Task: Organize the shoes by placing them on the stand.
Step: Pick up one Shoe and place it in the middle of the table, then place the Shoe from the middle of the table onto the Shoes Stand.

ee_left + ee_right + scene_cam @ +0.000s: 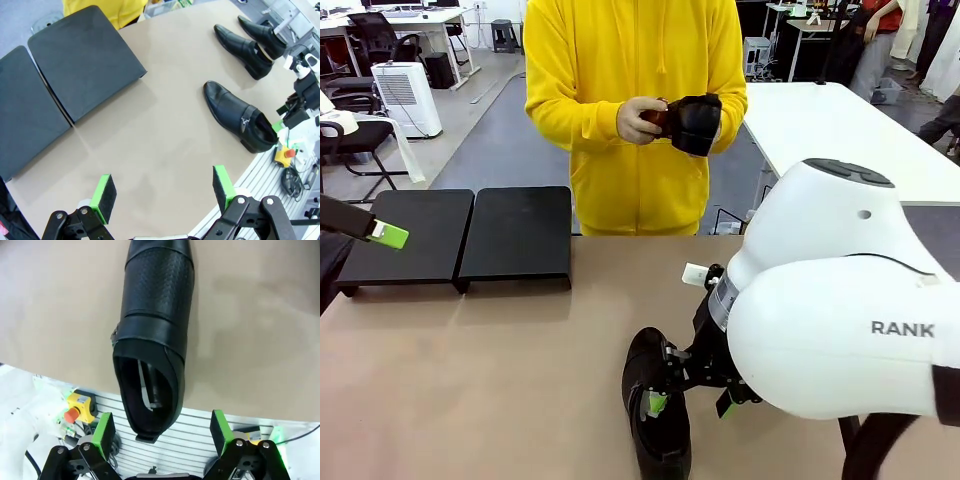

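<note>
The right gripper (pixel 161 432) is open. Its 2 green pads (pixel 103 432) stand on either side of the heel of the nearest shoe (pixel 155 315), and a gap shows between each pad and the leather, so it grips nothing. This glossy black shoe lies on the brown table (pixel 500 380) with its toe pointing away from the gripper. Its heel end reaches a little past the table's near edge, above a white slotted surface where a yellow emergency stop button (pixel 75 410) with a red cap sits.

The left gripper (pixel 164 192) is also open and empty, and it hovers above bare table near the stand (pixel 515 235). The stand is a low black rack of 2 joined panels and sits on the left far part of the table.

In the left wrist view, 2 more shoes (pixel 244 46) lie side by side on the table, beyond the nearest shoe and well apart from the stand. The person in a yellow hoodie stands at the far side and holds the 4th shoe (pixel 695 122) at chest height, with a hand (pixel 638 120) against it.
</note>
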Robot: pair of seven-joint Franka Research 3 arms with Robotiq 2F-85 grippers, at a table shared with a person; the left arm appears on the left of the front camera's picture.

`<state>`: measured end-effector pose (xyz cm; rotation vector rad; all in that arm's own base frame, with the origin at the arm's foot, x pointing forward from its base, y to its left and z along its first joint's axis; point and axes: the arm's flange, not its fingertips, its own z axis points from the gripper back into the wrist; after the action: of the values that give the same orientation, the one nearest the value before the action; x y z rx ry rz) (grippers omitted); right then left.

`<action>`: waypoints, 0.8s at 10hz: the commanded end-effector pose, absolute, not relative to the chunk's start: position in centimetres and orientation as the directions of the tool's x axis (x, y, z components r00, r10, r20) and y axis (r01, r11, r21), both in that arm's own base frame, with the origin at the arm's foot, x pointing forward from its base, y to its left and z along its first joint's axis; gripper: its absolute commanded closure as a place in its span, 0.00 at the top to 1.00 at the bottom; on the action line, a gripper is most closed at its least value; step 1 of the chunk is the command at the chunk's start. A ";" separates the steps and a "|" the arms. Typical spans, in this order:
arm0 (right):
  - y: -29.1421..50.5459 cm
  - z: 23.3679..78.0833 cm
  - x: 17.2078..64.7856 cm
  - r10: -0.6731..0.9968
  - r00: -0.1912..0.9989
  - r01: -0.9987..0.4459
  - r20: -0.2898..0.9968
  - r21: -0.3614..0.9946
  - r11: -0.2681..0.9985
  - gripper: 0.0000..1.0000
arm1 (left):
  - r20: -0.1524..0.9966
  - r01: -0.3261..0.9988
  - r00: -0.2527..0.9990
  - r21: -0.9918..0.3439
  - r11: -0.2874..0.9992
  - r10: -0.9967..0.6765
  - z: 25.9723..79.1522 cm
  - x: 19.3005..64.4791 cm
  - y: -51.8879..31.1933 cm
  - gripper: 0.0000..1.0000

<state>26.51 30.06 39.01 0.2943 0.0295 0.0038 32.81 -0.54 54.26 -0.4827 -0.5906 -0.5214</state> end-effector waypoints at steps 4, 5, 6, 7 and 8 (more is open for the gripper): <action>30.6 38.7 26.7 -0.017 1.000 0.021 -0.017 0.291 0.956 1.00 | 0.634 0.595 0.703 -0.277 0.754 -0.322 54.3 32.8 -0.4 1.00; 30.6 38.7 26.7 -0.017 1.000 0.021 -0.017 0.291 0.956 1.00 | 0.634 0.595 0.703 -0.277 0.754 -0.322 54.3 32.8 -0.4 1.00; 30.6 38.7 26.7 -0.017 1.000 0.021 -0.017 0.291 0.956 1.00 | 0.634 0.595 0.703 -0.277 0.754 -0.322 54.3 32.8 -0.4 1.00; 30.6 38.7 26.7 -0.017 1.000 0.021 -0.017 0.291 0.956 1.00 | 0.634 0.595 0.703 -0.277 0.754 -0.322 54.3 32.8 -0.4 1.00; 30.1 38.7 26.7 0.004 1.000 0.005 -0.030 0.289 0.957 1.00 | 0.634 0.595 0.703 -0.277 0.754 -0.322 54.3 32.8 -0.4 1.00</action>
<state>26.66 30.14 38.68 0.2927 0.0312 0.0002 32.81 -0.54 54.26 -0.4827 -0.5906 -0.5214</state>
